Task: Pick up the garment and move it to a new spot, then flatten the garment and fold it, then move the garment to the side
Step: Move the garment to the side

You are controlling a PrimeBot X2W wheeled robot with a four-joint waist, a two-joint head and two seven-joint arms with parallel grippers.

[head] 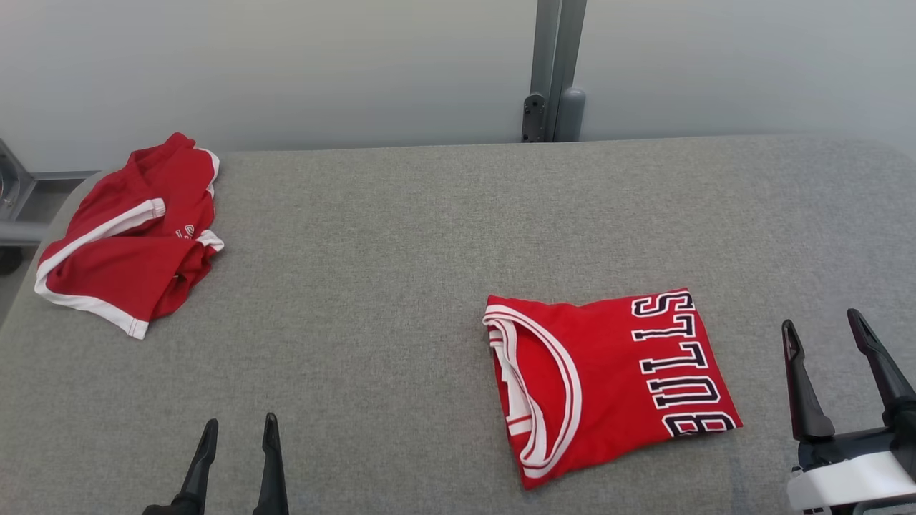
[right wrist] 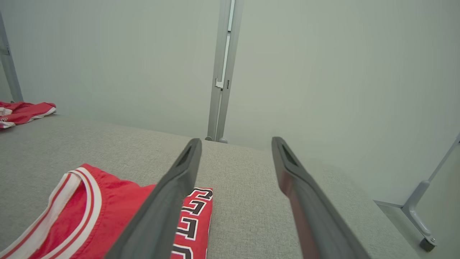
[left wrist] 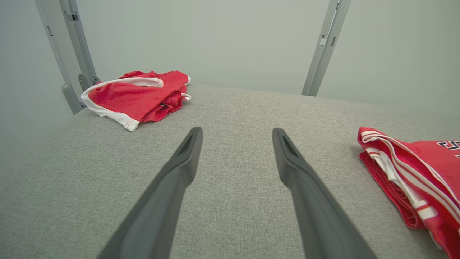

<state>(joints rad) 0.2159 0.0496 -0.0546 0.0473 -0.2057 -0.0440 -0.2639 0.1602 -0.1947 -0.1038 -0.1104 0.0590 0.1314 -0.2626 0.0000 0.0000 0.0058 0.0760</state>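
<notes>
A red jersey (head: 608, 379) with white trim and "BULLS" lettering lies folded into a neat rectangle on the grey table (head: 429, 250), right of centre. It also lies at the right edge of the left wrist view as the jersey (left wrist: 413, 172) and low left in the right wrist view as the jersey (right wrist: 107, 208). A second red garment, shorts (head: 129, 236) with white edging, lies crumpled at the far left corner. My left gripper (head: 239, 423) hovers open at the near edge, left of the jersey. My right gripper (head: 821, 322) stands open just right of the jersey. Neither holds anything.
A grey metal post (head: 554, 71) rises behind the table's far edge against a pale wall. Frame bars (head: 14, 193) stand off the far left corner. Beyond the table's right edge a wheeled frame leg (right wrist: 418, 201) stands on the floor.
</notes>
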